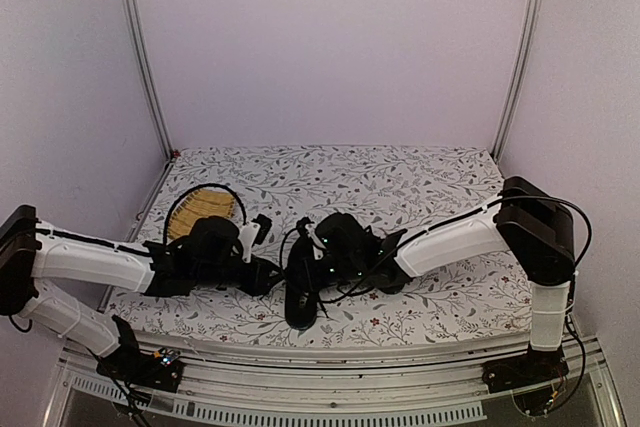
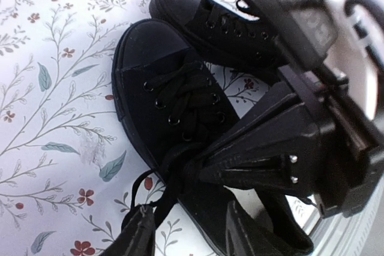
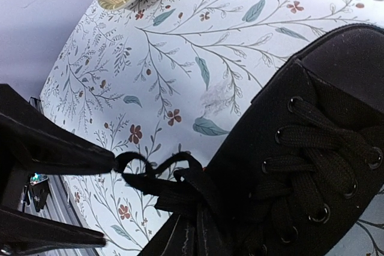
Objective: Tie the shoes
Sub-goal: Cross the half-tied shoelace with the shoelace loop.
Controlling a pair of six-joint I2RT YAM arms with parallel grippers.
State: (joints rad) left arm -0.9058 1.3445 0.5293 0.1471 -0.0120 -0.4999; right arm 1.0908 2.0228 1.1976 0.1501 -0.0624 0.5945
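Shoes (image 2: 156,106) on floral cloth (image 1: 420,172), largely hidden overhead by both arms (image 1: 450,237); side by side, long axes at an angle, toes toward the far side. Left gripper (image 2: 187,214) spread open beside laces (image 3: 150,175); right gripper (image 2: 204,172) clamped on them.

Your left gripper (image 2: 192,235) has its fingers apart, and a loop of black lace (image 2: 139,189) runs to one of them. Just ahead lies the near shoe (image 2: 159,97), with the second shoe (image 2: 225,25) beyond it. The right gripper (image 2: 207,171) reaches in from the right, tips together at the laces.

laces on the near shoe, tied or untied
Untied: the laces trail loose off the shoe onto the cloth, one strand pinched in the right fingers, and no bow shows.
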